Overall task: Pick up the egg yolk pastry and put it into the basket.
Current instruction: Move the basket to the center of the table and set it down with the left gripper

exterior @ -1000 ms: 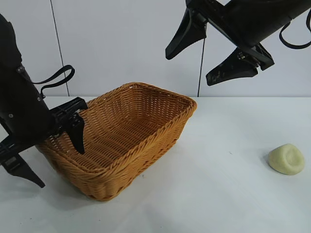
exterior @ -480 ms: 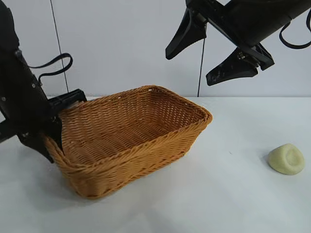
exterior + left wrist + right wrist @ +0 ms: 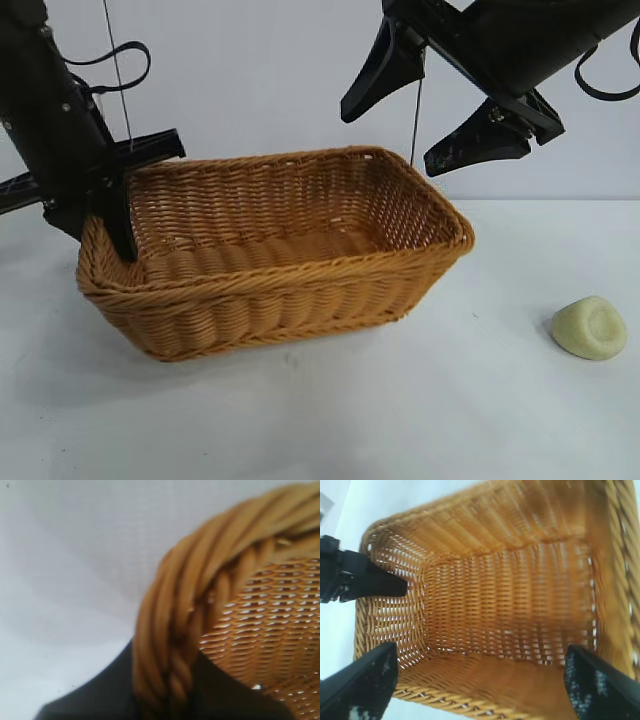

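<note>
White tabletop [image 3: 420, 420] and a pale panelled wall behind it make up the setting we see from the exterior view. On the table sits the large rectangular orange-brown woven wicker basket [image 3: 300, 290] with flared sides and a braided rim; its left end looks tipped a little upward.

Our left gripper [image 3: 115, 215] points steeply down at that left end, clamped on the basket's braided rim: one black finger [image 3: 125, 225] runs down inside the wall, the other stays outside. In the left wrist view we see the thick braided rim [image 3: 175, 645] passing between the dark finger pads [image 3: 100, 700] at close range, with the open weave of the basket beyond.

Our right gripper [image 3: 430, 110] hangs high above the basket's right end, its two black fingers spread wide apart and holding nothing. From the right wrist view we look down into the basket's bare interior [image 3: 510, 610], and the left gripper [image 3: 365, 582] shows at the far rim.

Well apart from the basket, near the table's right edge, lies the small pale cream-yellow dome-shaped egg yolk pastry [image 3: 590, 328], its shallow dimple facing up and toward us. Neither gripper is near it.
</note>
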Motion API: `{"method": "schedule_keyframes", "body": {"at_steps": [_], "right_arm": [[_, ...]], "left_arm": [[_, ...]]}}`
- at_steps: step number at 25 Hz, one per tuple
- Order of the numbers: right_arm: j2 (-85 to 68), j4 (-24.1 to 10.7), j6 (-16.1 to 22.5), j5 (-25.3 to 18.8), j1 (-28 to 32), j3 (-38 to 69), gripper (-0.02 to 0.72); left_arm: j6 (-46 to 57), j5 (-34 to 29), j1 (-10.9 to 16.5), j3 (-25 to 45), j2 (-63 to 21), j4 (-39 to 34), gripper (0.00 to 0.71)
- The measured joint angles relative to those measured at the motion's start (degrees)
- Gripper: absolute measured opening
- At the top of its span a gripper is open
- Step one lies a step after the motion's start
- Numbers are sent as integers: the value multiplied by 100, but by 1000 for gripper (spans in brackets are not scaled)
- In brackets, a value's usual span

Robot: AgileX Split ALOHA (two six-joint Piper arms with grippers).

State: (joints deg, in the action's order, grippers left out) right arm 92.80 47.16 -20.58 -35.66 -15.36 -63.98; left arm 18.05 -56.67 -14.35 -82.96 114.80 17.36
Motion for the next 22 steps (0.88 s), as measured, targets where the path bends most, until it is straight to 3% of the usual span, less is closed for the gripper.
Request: {"method": "schedule_keyframes", "body": {"at_steps": [7, 22], "right_arm": [[0, 0, 0, 0, 0, 0, 622], [0, 0, 0, 0, -11, 0, 622]], "left_arm": [[-760, -609, -11, -974, 617, -11, 143], [-920, -307, -17, -1027, 1188, -50, 143]]}}
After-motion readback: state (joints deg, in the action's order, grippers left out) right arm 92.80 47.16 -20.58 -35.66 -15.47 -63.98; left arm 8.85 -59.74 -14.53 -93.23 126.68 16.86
